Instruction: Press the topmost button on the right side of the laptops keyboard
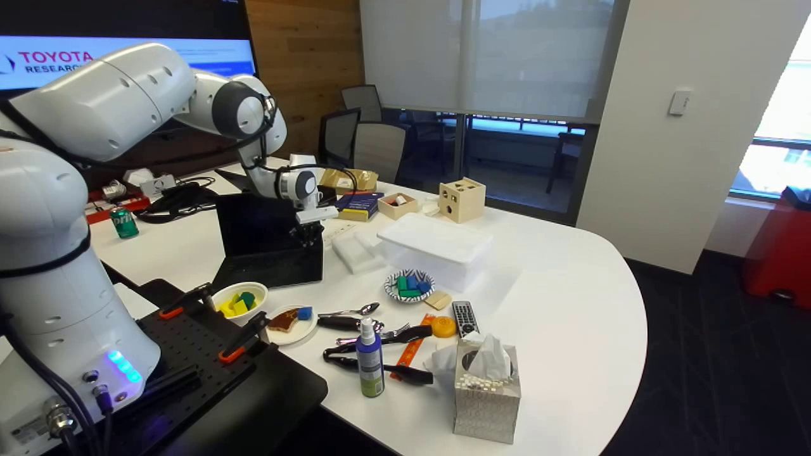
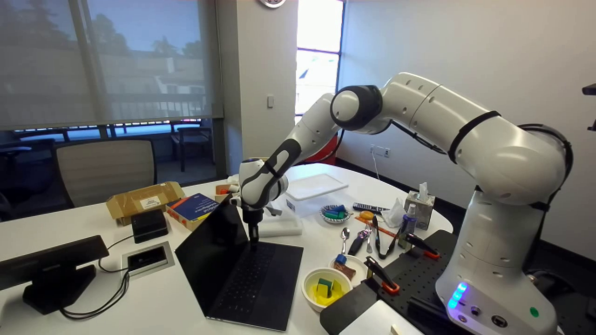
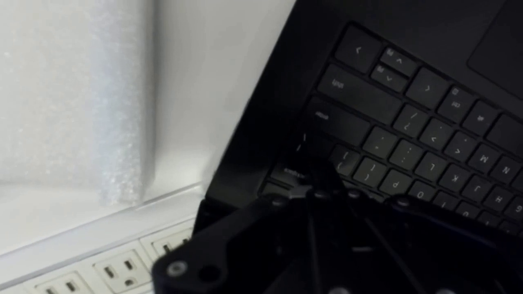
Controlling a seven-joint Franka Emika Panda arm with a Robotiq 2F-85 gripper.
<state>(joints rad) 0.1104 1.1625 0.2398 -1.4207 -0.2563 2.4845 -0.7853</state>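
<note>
Black laptop, lid raised, dark keyboard

Spray bottle near tissue box

Blocks lie in the bowl just beside the laptop on the table

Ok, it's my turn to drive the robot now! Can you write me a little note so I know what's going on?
Gripper: looks shut, holding nothing, pointing down near the backspace key. Touching or just above? I can't tell.
Laptop: open on the white table, keyboard showing.
Done: the gripper is at the keyboard's right side, near the top.
Left: press the topmost key there. It seems to sit just past backspace, partly hidden behind the gripper. No press can be confirmed.
</note>
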